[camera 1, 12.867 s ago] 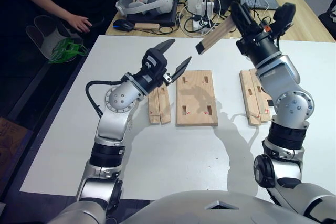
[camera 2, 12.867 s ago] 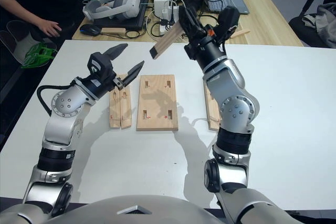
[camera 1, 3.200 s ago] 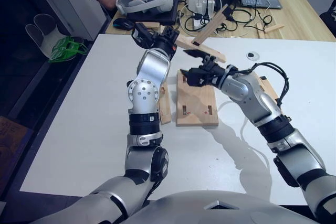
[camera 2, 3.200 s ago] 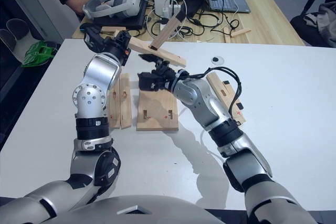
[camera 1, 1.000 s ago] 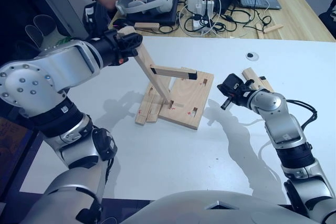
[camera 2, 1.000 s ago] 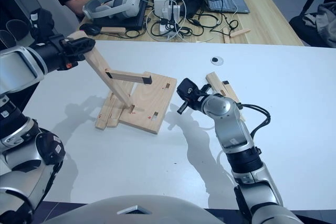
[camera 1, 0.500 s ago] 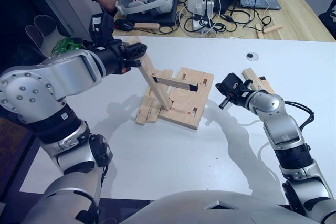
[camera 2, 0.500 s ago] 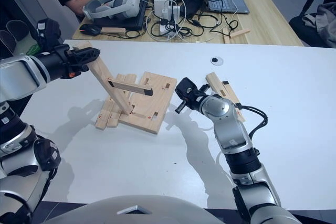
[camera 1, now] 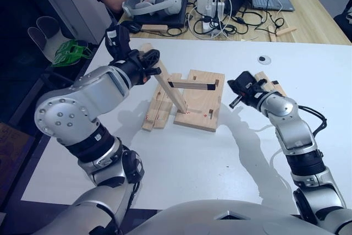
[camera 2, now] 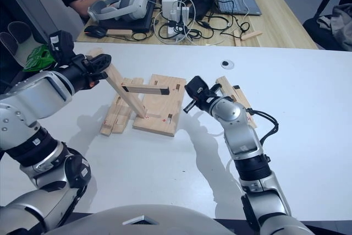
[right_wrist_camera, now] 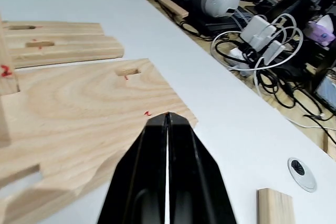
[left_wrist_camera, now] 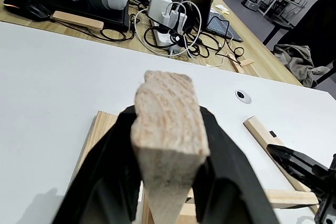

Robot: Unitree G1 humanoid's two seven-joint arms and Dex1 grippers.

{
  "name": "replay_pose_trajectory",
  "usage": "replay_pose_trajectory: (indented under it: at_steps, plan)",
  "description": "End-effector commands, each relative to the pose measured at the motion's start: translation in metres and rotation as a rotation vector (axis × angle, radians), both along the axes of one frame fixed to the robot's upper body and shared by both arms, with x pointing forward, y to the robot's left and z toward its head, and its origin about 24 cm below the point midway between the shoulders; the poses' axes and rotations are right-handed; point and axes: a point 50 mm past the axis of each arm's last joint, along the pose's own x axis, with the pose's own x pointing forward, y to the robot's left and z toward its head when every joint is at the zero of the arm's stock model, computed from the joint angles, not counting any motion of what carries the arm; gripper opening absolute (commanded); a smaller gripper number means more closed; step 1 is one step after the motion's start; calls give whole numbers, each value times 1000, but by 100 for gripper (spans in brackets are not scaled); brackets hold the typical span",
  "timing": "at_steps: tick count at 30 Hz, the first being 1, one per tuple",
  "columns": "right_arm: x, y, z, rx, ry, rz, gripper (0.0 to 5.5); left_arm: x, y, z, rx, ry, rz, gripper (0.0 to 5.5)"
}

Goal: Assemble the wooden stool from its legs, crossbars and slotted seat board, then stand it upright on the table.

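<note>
Gripped upper end of a leg (camera 1: 168,83) in L hand (camera 1: 147,63), fingers clamped on opposite faces of the wood. Held leg tilted, lower end down on the slotted seat board (camera 1: 204,104), near board's front L corner; whether seated in a slot, cannot tell. Carried a crossbar (camera 1: 192,85) jutting sideways from mid-leg, above the board, pointing to robot's R. Found seat board lying on white surface (camera 1: 181,158), w/ two wooden pcs (camera 1: 157,111) side by side just beside its L edge. Showed R hand (right_wrist_camera: 167,121) empty, fingers pressed together w/ no gap, tips aimed at board's R corner, just beside it; contact unclear. Noted further pcs (camera 1: 270,83) on surface just beyond R hand, on robot's R. Behind, on a wooden desk (camera 1: 308,9): headset (camera 1: 151,1), cables etc.
</note>
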Motion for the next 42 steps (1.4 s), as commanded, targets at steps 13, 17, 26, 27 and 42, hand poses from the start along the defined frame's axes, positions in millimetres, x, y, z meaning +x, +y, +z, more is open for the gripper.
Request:
replay_pose_trajectory:
  at_steps: [13,17,26,27,42]
  plan:
    - [30,-39,27,232,-188,-355,0,25,-36,-21,197,-143,23,102]
    - [31,-39,27,236,-193,-352,0,31,-43,-33,147,-151,29,102]
    - [29,-33,22,217,-189,-327,0,28,-61,-27,159,-247,-82,102]
    - [29,-32,22,216,-190,-324,0,28,-62,-25,156,-266,-87,102]
    - [27,-41,20,206,-217,-359,0,38,-5,100,250,-823,216,329]
